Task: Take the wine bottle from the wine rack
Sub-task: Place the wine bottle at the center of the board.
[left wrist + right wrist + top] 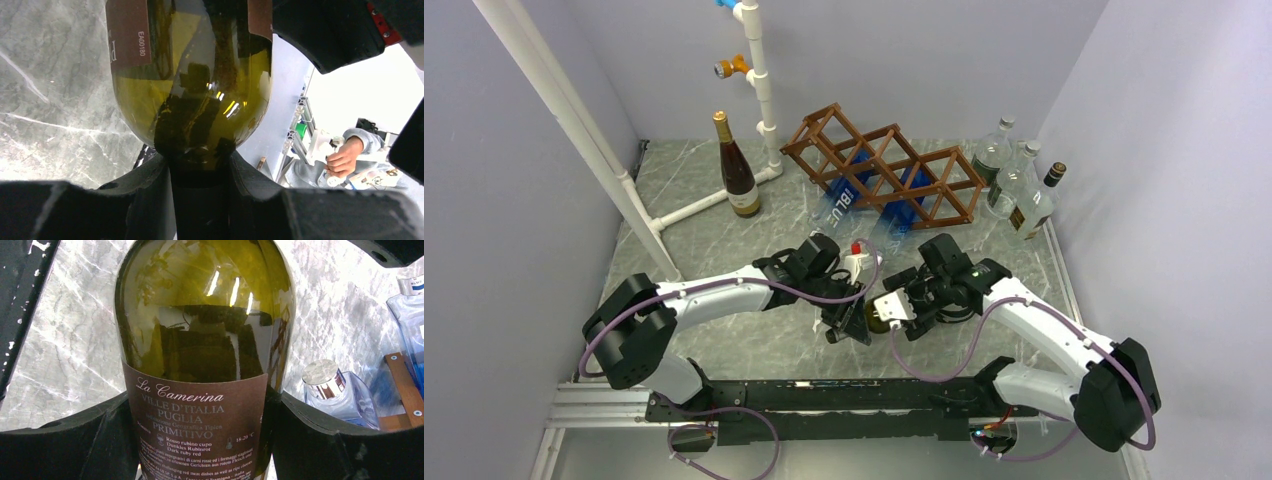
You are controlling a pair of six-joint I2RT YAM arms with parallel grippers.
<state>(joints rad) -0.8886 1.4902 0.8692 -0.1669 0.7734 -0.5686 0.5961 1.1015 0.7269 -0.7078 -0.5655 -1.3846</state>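
wine bottle (205,340) base cut off (both wrist views)

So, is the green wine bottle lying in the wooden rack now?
No, both the left gripper and right gripper hold the wine bottle near the arm bases, apart from the wine rack.

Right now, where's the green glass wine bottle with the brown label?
The wine bottle is front-centre in the top view, held by the left gripper and right gripper, off the wooden rack.
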